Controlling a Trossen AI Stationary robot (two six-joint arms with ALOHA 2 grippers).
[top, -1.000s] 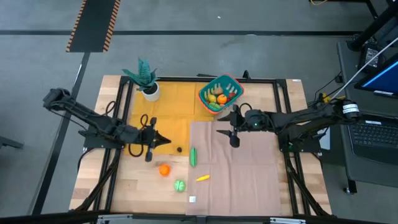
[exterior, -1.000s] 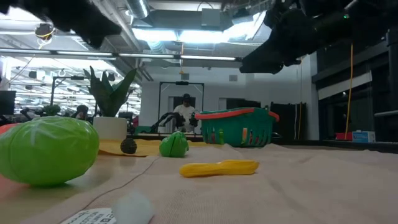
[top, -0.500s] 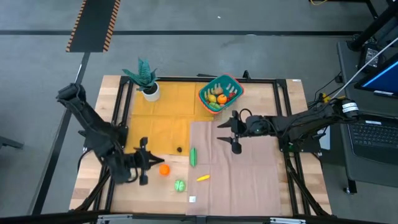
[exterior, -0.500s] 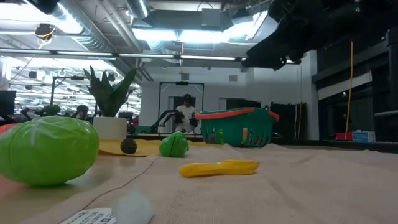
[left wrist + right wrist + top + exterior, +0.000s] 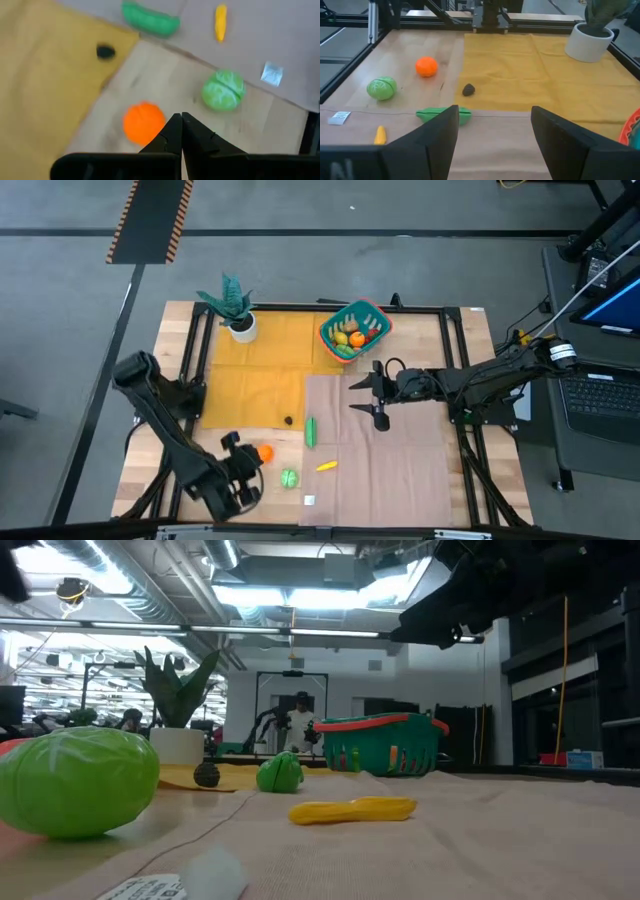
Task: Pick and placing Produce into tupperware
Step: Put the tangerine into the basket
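Hovering left gripper [image 5: 181, 119]: fingers pressed together, holding nothing, beside the orange fruit [image 5: 264, 453] near the table's front edge.
Right gripper [image 5: 377, 394]: fingers standing apart, empty.

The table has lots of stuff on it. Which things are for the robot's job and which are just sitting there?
For the job:
orange fruit
round green vegetable
long green vegetable
yellow piece
small dark lump
teal container, some produce already inside

Just sitting there:
potted plant
white tag
yellow cloth
tan cloth
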